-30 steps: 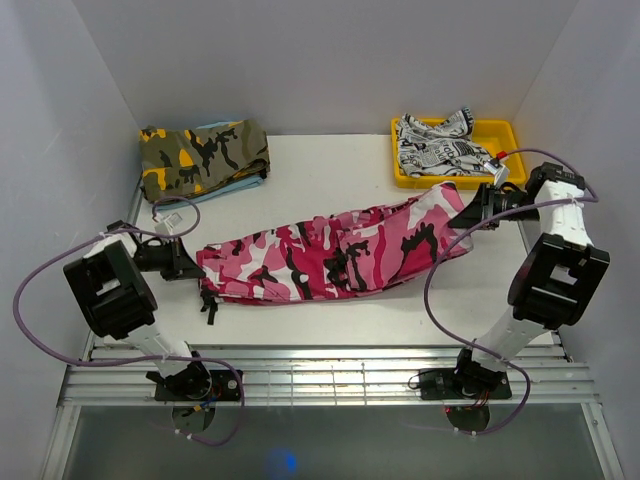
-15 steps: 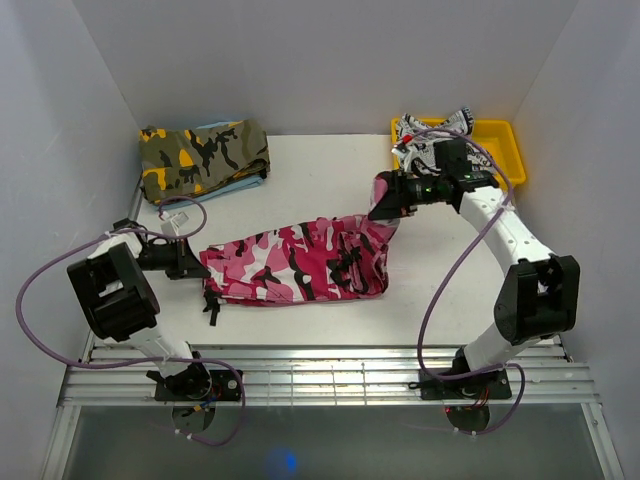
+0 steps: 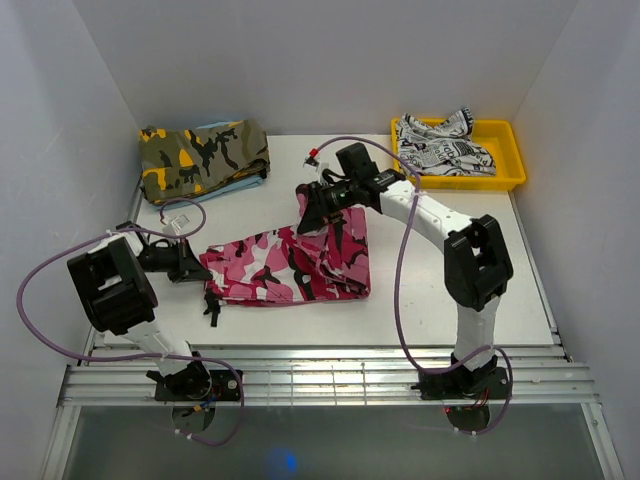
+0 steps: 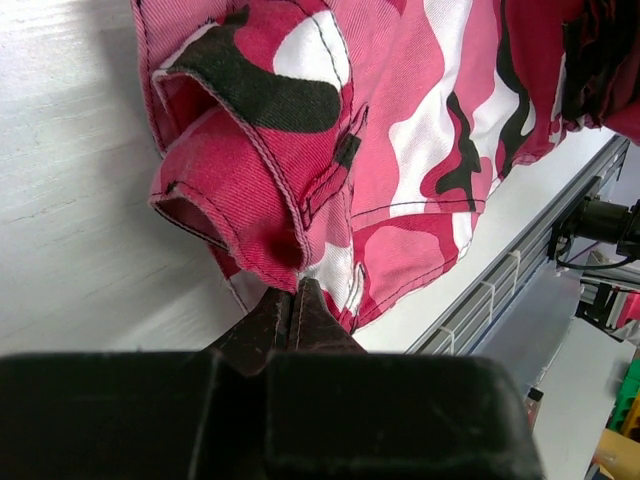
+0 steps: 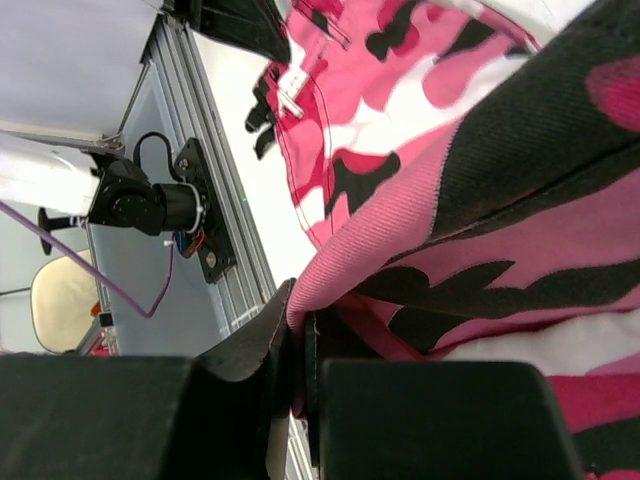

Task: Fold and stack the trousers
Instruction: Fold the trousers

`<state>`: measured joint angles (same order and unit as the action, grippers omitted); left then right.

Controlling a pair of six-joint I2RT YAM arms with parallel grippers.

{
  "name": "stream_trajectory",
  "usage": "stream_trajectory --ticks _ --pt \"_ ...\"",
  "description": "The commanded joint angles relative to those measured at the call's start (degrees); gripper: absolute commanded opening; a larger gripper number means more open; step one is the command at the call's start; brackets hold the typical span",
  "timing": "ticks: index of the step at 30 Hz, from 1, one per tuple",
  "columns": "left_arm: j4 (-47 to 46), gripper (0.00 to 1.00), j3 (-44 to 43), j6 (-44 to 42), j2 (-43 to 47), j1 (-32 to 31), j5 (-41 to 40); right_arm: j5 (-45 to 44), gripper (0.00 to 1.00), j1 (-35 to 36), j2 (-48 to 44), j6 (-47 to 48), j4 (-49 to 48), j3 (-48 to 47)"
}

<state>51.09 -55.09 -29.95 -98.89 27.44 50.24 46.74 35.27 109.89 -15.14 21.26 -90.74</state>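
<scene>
Pink, white and black camouflage cloth — the trousers [image 3: 290,272] — lies on the left-middle of the table [image 3: 428,290], gathered into a short band that looks partly doubled across its length. The lower layer rests flat. The leg end is lifted above it and arches over toward the waist end, so the crosswise fold is begun but not laid down. The right edge of the bundle looks roughly square, while the raised part hangs in loose folds.

The left gripper [image 3: 192,262] sits low at the left end of the bundle, its jaws pressed together on a seamed edge of the fabric, pinning that end near the table. The right gripper [image 3: 312,205] hovers above the far middle of the bundle, jaws clamped on a hem of the lifted leg end, with the cloth draping down from it.

As I judge it, roughly half of the folding is done. What is left is to bring the held end down onto the pinned end, let go, perhaps fold once more into a compact packet, and then stack it — most likely on the olive-and-orange camouflage garment [image 3: 203,158] folded at the far left corner. A yellow tray [image 3: 508,150] at the far right holds a white garment with black print [image 3: 440,148], well apart from the work.
</scene>
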Motion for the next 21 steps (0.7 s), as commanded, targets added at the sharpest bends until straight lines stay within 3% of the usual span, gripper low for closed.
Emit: stream_trajectory --ticks 1,21 --pt "1.4 0.0 -0.5 0.2 0.7 -0.4 2.8 -0.1 0.08 3.6 0.6 -2.5 -4.5 -7.5" --pt "-0.2 0.0 -2.0 6.0 -6.0 -0.4 5.4 -1.2 0.08 14.5 16.8 -9.8 -12.6 -18.4"
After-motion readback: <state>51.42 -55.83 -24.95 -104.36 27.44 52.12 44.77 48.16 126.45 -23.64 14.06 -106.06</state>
